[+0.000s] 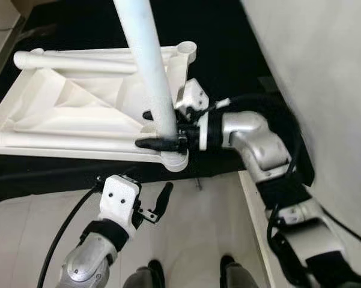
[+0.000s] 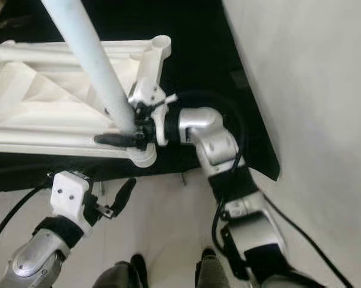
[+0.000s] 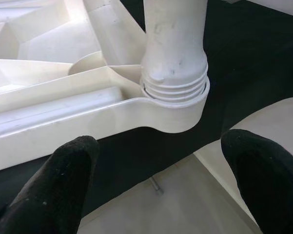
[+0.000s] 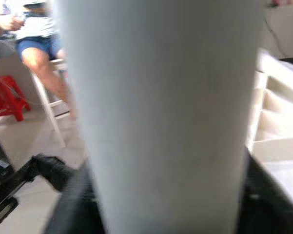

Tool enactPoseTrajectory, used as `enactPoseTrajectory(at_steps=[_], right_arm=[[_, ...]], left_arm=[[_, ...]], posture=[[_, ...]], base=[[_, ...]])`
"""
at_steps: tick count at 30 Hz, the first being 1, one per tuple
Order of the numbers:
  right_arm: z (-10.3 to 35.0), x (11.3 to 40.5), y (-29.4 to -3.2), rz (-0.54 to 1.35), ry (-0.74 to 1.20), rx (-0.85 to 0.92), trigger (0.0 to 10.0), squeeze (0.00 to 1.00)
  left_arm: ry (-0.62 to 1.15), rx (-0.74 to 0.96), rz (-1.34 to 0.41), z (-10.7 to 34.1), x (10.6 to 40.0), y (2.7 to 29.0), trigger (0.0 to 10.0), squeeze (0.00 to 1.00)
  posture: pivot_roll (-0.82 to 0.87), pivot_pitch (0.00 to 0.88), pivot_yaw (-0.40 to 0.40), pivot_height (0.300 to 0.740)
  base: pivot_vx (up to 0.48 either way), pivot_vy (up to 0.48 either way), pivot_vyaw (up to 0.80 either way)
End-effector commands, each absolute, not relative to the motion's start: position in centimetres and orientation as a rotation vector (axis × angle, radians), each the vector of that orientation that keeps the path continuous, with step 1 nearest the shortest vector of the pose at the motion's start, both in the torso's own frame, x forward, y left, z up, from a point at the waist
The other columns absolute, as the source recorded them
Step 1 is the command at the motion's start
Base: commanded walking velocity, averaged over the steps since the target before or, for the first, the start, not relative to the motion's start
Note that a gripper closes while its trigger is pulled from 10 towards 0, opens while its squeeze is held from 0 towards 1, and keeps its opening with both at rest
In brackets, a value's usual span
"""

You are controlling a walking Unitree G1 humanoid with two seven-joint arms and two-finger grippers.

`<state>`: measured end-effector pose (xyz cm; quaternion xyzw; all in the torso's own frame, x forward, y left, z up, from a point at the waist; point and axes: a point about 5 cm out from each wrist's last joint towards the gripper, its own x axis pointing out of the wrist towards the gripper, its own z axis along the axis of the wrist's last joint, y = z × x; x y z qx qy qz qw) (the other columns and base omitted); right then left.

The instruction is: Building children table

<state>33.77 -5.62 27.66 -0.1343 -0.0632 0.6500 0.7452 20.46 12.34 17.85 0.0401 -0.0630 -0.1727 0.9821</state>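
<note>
The white plastic table top (image 1: 78,114) lies upside down on a black surface (image 1: 228,36), its ribbed underside facing up, and its far left part is cut off by the edge of the head views. A white table leg (image 1: 147,60) stands in the round socket (image 1: 175,159) at the near corner; the leg's upper end runs out of the top of both eye views. In the left wrist view the leg's ridged lower end sits in the socket with several ridges still showing above the rim. Another open socket (image 1: 186,48) shows at the far corner.

The right claw (image 1: 162,129) is closed around the leg just above the near socket, one black finger (image 1: 156,143) lying across the front of the leg; the other finger is mostly hidden behind it. The right wrist view is blurred and taken up by the leg close up, with a seated person (image 4: 34,44) and a red stool (image 4: 7,95) indistinct beyond.

The left claw (image 1: 159,204) hovers below the table edge over the pale floor (image 1: 198,228), fingers spread wide and holding nothing, pointing at the socket
</note>
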Motion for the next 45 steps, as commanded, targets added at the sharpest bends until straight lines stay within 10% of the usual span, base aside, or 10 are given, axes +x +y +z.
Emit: enactPoseTrajectory(at_steps=[1, 18, 24, 25, 29, 30, 37, 39, 40, 45], right_arm=[[27.0, 33.6, -5.4, 1.483, -0.131, -0.286, 0.0, 0.00], [18.9, 30.9, -8.9, 0.407, 0.109, -0.097, 0.0, 0.00], [19.6, 31.0, -6.8, 0.493, 0.053, -0.082, 0.0, 0.00], [20.2, 31.3, -6.4, 0.518, 0.033, -0.066, 9.3, 0.00], [21.6, 31.5, -5.8, 0.579, -0.014, -0.031, 10.0, 0.00], [22.0, 31.5, -5.5, 0.659, -0.028, -0.011, 10.0, 1.00], [24.3, 29.6, -4.4, 1.182, -0.117, -0.068, 10.0, 1.00], [24.4, 29.9, -4.7, 1.244, -0.119, -0.117, 10.0, 0.83], [24.7, 30.4, -5.1, 1.298, -0.114, -0.163, 10.0, 0.00], [25.8, 31.9, -5.4, 1.448, -0.096, -0.249, 10.0, 0.00]], left_arm=[[-0.100, 0.086, -0.342, 17.4, 20.2, 12.5, 10.0, 0.00], [-0.105, 0.086, -0.338, 17.4, 20.3, 12.6, 10.0, 0.00], [-0.108, 0.087, -0.339, 17.3, 20.5, 12.6, 10.0, 0.00], [-0.108, 0.087, -0.337, 17.3, 20.5, 12.6, 10.0, 0.00], [-0.110, 0.086, -0.332, 17.4, 20.5, 12.6, 10.0, 0.00], [-0.110, 0.085, -0.330, 17.4, 20.5, 12.6, 10.0, 0.00], [-0.112, 0.081, -0.333, 17.5, 20.5, 12.5, 10.0, 0.00], [-0.112, 0.081, -0.334, 17.5, 20.4, 12.5, 10.0, 0.00], [-0.112, 0.080, -0.334, 17.5, 20.4, 12.5, 10.0, 0.00], [-0.108, 0.082, -0.332, 17.5, 20.3, 12.6, 10.0, 0.00]], posture=[[0.02, 0.329, 0.106, 0.740], [0.00, 0.318, 0.102, 0.740], [0.01, 0.310, 0.096, 0.740], [0.00, 0.311, 0.099, 0.740], [0.01, 0.317, 0.098, 0.740], [0.01, 0.315, 0.098, 0.740], [0.01, 0.320, 0.099, 0.740], [0.01, 0.322, 0.098, 0.740], [0.02, 0.322, 0.099, 0.740], [0.03, 0.320, 0.106, 0.740]], base=[[0.000, 0.000, 0.00], [0.000, 0.000, 0.00], [0.000, 0.000, 0.00], [0.000, 0.000, 0.00], [0.000, 0.000, 0.00], [0.000, 0.000, 0.00], [0.000, 0.000, 0.00], [0.000, 0.000, 0.00], [0.000, 0.000, 0.00], [0.000, 0.000, 0.00]])
